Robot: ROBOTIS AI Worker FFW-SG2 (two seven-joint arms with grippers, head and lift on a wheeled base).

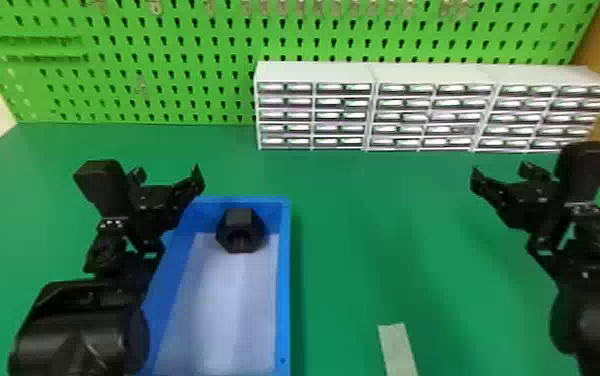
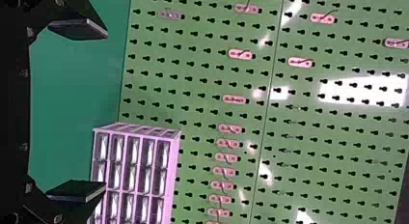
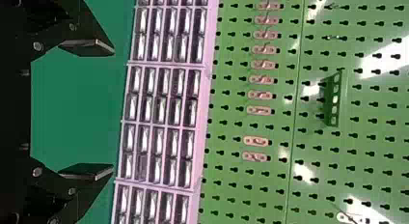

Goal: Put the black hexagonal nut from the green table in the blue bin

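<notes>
The black hexagonal nut [image 1: 240, 231] lies in the blue plastic bin [image 1: 284, 290], near its far edge. With the black two-fingered left gripper [image 2: 106, 110] and right gripper [image 3: 114, 109] wide open and empty, the left should rise clear of the bin's left edge before withdrawing.

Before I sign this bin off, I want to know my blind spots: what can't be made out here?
- Blue bin, near end: cut off by the head view's bottom edge.
- Its left wall, nearer part: behind the left arm, head view.
- Black nut, underside: hidden by the nut itself, head view.
- Pale strip, near end: cut off by the head view's bottom edge.
</notes>
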